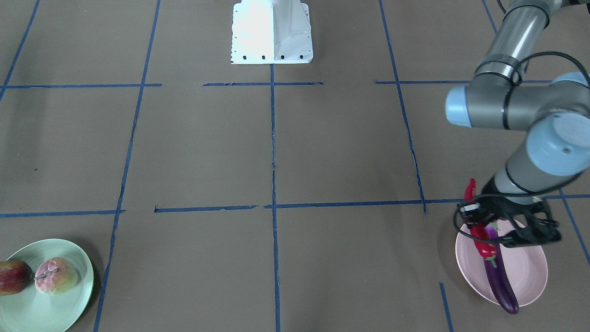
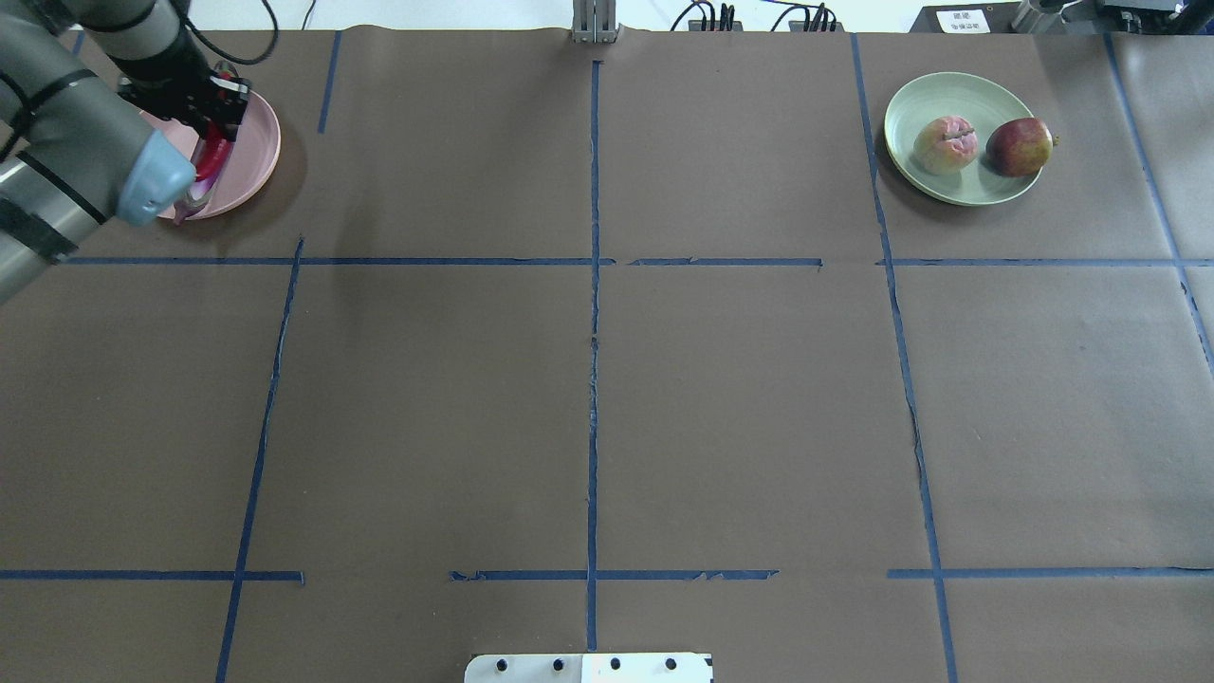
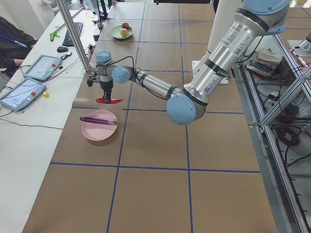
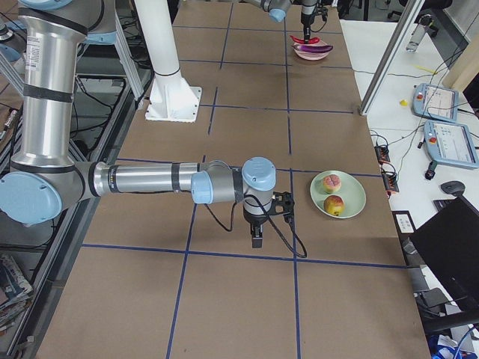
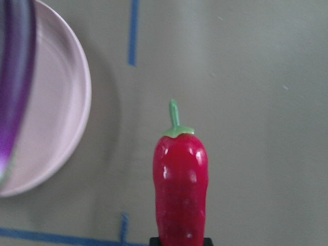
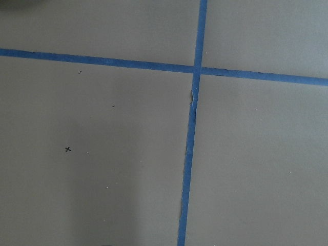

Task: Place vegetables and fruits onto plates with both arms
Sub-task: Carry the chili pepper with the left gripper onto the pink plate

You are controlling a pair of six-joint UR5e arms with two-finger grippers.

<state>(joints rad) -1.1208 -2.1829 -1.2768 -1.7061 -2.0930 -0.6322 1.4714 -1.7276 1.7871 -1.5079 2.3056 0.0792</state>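
My left gripper (image 1: 475,214) is shut on the red chili pepper (image 1: 484,244) and holds it level in the air next to the pink plate (image 1: 521,272). In the left wrist view the chili (image 5: 180,189) hangs over bare table to the right of the plate's rim (image 5: 72,128). The purple eggplant (image 1: 500,281) lies across the pink plate. The dark apple (image 2: 1020,147) and the paler fruit (image 2: 944,145) sit on the mint green plate (image 2: 948,95). My right gripper (image 4: 257,238) hovers over the table near the green plate (image 4: 353,196); I cannot tell whether it is open or shut.
The white mounting base (image 1: 272,32) stands at the robot's edge of the table. Blue tape lines cross the brown table. A metal post (image 3: 73,34) and a side desk with tablets (image 3: 22,92) stand just beyond the pink plate.
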